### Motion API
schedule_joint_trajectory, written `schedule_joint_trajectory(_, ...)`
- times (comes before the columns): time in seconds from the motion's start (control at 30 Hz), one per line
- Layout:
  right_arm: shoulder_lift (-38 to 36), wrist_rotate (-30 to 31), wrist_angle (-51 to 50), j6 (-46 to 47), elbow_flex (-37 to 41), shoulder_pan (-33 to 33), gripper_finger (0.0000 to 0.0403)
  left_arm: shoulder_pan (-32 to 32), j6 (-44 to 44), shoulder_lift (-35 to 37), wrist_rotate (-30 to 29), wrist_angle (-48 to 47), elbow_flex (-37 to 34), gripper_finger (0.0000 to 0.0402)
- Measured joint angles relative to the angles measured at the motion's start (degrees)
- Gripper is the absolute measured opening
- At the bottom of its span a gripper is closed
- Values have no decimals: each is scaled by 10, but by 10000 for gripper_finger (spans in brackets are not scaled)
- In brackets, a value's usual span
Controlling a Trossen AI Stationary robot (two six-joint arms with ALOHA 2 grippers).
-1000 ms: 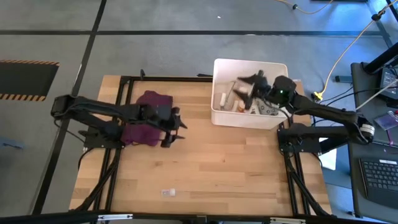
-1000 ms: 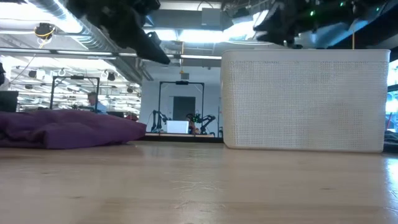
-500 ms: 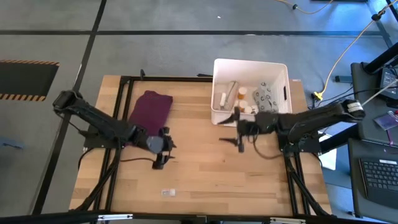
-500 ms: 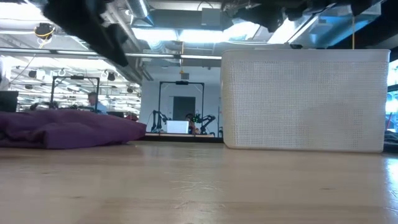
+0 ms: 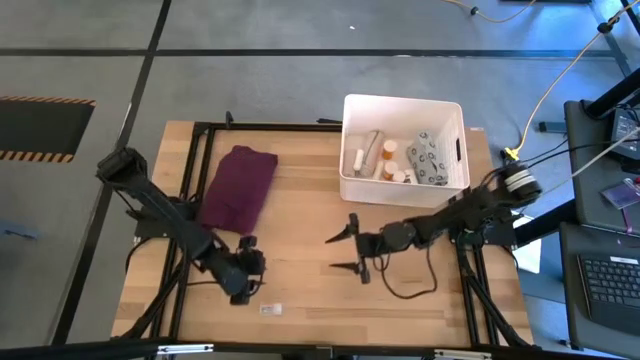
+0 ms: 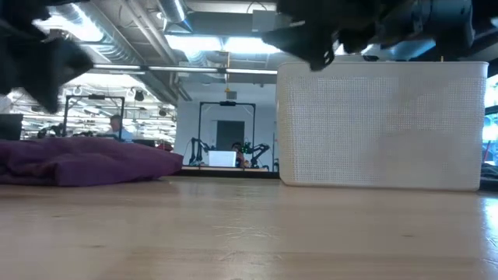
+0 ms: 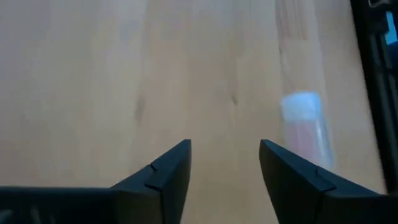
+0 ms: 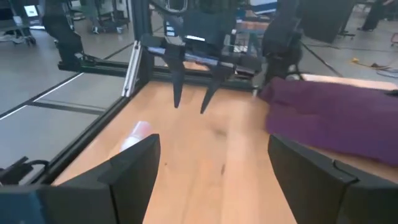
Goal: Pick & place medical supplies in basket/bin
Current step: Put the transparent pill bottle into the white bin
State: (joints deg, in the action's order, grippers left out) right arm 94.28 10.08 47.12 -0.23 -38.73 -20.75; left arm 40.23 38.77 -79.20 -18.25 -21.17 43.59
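Desk (image 5: 420, 300), wooden, fills the centre of the high view. White bin (image 5: 350, 150) sits upper right of centre, already holding several supplies: bottles, tubes, a grey patterned pouch (image 5: 427, 160). Purple cloth (image 5: 238, 186) lies to its left, not part of the job.

One item left out: a small clear vial (image 5: 270, 309) with a white cap, lying flat near the lower edge of the desk, lower left of centre.

Left gripper (image 5: 250, 275) hovers just above-left of the vial in the high view; jaws apart, nothing between them. In the left wrist view the vial (image 7: 305, 127) lies off to the right of the gap, ahead of the right-hand jaw, not between.

Judgement: shift sideways to centre the vial, straddle its short axis, descend, then close.

Right gripper (image 5: 345, 250) moves over mid-desk, jaws wide apart and empty, well apart from the vial.
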Motion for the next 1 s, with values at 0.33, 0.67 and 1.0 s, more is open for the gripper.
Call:
schedule_joint_trajectory(0.33,172,0,22,-5,-127,-35,300,85,212,-71,71,15,0,76)
schedule_joint_trajectory(0.67,229,0,-62,2,-202,-62,300,95,282,-177,87,151,2,2)
schedule_joint_trajectory(1.0,327,46,-65,65,-267,-72,300,65,231,-192,60,200,1,1)
